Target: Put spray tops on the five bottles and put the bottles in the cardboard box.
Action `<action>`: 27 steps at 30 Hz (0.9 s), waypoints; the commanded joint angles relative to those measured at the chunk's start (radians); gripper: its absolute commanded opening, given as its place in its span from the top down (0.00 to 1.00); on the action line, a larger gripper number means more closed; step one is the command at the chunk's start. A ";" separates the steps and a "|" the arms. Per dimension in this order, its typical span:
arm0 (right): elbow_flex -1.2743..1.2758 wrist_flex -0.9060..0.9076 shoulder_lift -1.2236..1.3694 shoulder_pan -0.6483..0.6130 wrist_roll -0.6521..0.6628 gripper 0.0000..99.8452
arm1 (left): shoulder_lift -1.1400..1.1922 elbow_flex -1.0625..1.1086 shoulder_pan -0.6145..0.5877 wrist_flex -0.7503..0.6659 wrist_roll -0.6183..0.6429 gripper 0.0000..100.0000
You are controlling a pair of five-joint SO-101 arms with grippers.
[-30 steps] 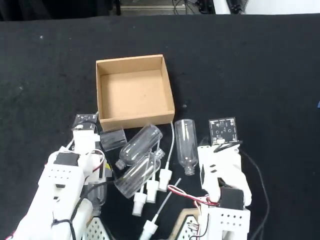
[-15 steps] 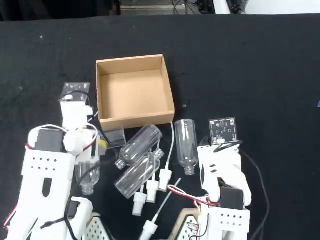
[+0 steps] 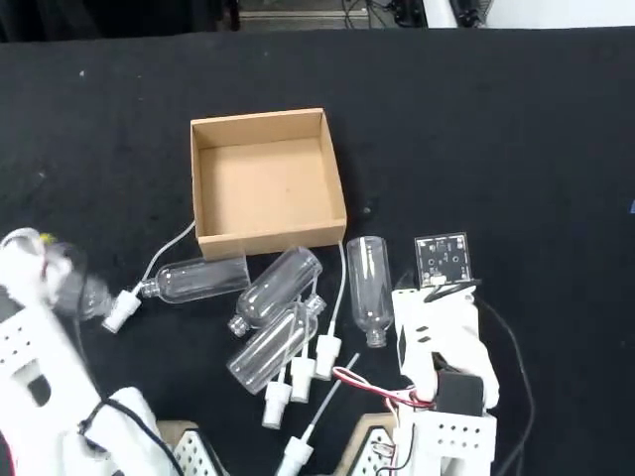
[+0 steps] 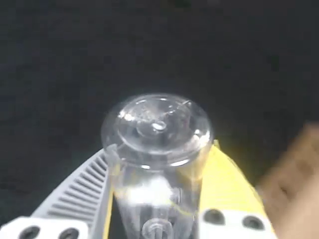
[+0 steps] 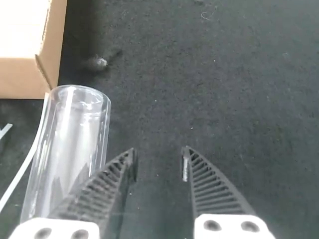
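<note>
My left gripper (image 4: 157, 169) is shut on a clear bottle (image 4: 157, 124), whose round base faces the camera. In the high view this bottle (image 3: 67, 283) hangs blurred at the table's far left, held by the left arm (image 3: 35, 347). A bottle with a loose white spray top (image 3: 189, 280) by its neck lies in front of the cardboard box (image 3: 332, 188). Three open bottles lie nearby (image 3: 280, 286), (image 3: 268, 347), (image 3: 369, 288). Several loose spray tops (image 3: 301, 377) lie below them. My right gripper (image 5: 158, 164) is open over bare table, with a bottle (image 5: 70, 149) beside one finger.
The box is open-topped and its corner (image 5: 25, 45) shows in the right wrist view. The right arm (image 3: 442, 347) stands low at the front right. The black tablecloth (image 3: 516, 149) stretches to the right and behind the box.
The left arm has swung from the box's front to the far left with the bottle in its gripper, uncovering an open bottle. The right arm has not moved.
</note>
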 commanded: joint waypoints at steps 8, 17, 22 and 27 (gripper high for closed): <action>-0.004 -0.020 -0.101 -0.012 0.002 0.86 | 0.003 0.291 -0.354 -0.275 -0.002 0.73; -0.004 -0.020 -0.101 -0.012 0.002 0.86 | 0.003 0.061 -0.331 -0.132 -0.390 0.65; -0.004 -0.020 -0.101 -0.012 0.002 0.86 | 0.028 -0.091 -0.223 -0.017 -0.721 0.65; -0.004 -0.020 -0.101 -0.012 0.002 0.86 | 0.195 -0.286 -0.182 0.163 -1.122 0.65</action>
